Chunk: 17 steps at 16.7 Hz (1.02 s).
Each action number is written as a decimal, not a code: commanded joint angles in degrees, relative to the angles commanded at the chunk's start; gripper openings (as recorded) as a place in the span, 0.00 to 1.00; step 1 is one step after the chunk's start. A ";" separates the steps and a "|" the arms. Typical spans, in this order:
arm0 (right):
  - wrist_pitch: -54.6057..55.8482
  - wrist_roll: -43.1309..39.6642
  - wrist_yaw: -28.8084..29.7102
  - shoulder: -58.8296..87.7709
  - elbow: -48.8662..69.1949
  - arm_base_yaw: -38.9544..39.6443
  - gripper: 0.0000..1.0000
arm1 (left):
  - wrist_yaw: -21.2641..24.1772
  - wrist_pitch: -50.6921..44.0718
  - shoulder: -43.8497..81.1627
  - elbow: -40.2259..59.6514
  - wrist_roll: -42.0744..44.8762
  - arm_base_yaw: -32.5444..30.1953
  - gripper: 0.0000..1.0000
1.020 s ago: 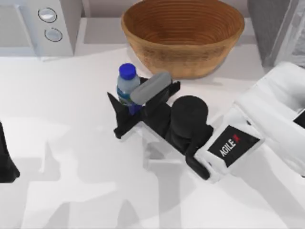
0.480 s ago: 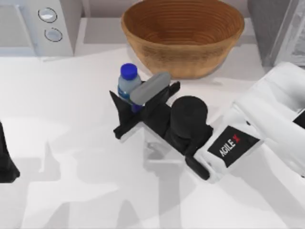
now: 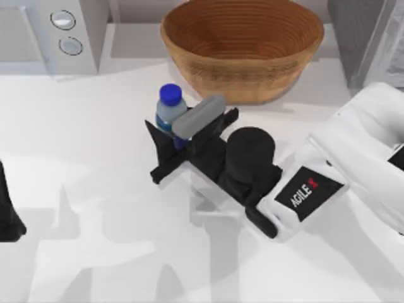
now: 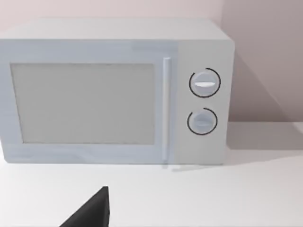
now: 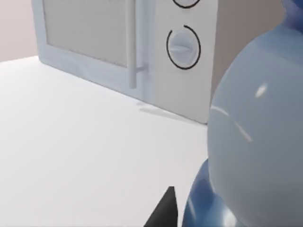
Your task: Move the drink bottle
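Observation:
The drink bottle (image 3: 168, 108), small and clear with a blue cap, stands upright on the white table just in front of the wicker bowl (image 3: 243, 47). My right gripper (image 3: 169, 134) reaches in from the right and is shut on the drink bottle's lower body, with one black finger (image 3: 150, 134) on its left side and the other hidden under the grey wrist camera. In the right wrist view the drink bottle (image 5: 255, 142) looms large beside a dark fingertip (image 5: 163, 210). My left gripper (image 3: 6, 214) is parked at the table's left edge, open, and one fingertip (image 4: 92, 213) shows.
A pale microwave (image 3: 50, 31) stands at the back left, seen also in the left wrist view (image 4: 113, 92) and the right wrist view (image 5: 142, 42). A grey block (image 3: 366, 31) occupies the back right corner. White tabletop (image 3: 95, 189) stretches to the left and front.
The drink bottle looks much the same as a second ago, as does my right gripper. The left arm has not moved.

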 joint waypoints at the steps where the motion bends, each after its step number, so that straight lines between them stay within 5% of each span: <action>1: 0.03 0.00 0.04 0.05 -0.01 0.06 0.00 | 0.00 0.00 0.00 0.00 0.00 0.00 1.00; 5: 1.72 -0.28 1.15 2.73 -0.59 4.24 0.00 | 0.00 0.00 0.00 0.00 0.00 0.00 1.00; 9: 4.07 -0.86 0.73 6.32 -2.48 16.49 0.00 | 0.00 0.00 0.00 0.00 0.00 0.00 1.00; 13: 5.14 -1.23 -1.20 6.79 -6.03 38.29 0.00 | 0.00 0.00 0.00 0.00 0.00 0.00 1.00; 17: 5.66 -0.87 -4.20 5.56 -10.17 69.29 0.00 | 0.00 0.00 0.00 0.00 0.00 0.00 1.00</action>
